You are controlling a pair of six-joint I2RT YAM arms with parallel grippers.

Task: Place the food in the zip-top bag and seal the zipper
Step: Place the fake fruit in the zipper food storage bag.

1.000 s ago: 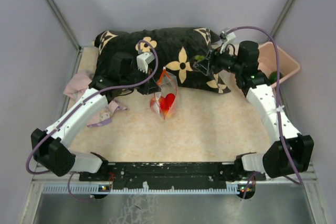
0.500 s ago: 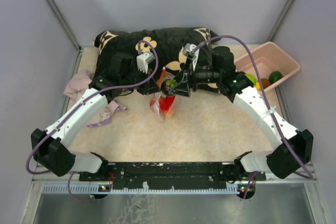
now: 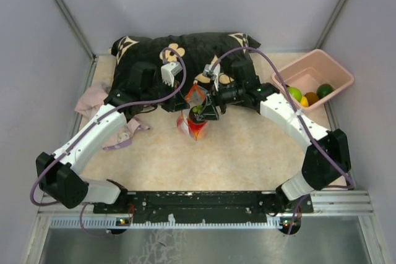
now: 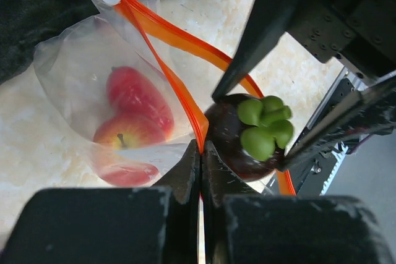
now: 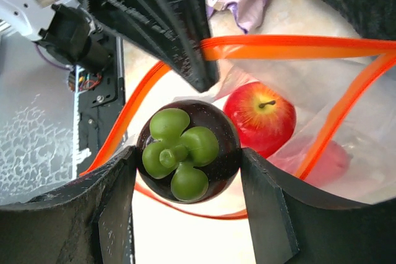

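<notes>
Progress approx. halfway: red fruit in zip-top bag below right tool, which clamps mangosteen at mouth; left tool pinched tight on zipper; bin fruit + sealing left.

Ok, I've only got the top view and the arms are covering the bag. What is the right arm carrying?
Observer: A dark purple fruit with a green leafy cap, clamped between the right fingers.
Operator: Is it lined up with the opening?
Observer: Yes, in the right wrist view the orange zipper loops around it.
Operator: And what is the left arm doing?
Observer: The left fingers are shut on the zipper's near edge, propping the bag open.
</notes>
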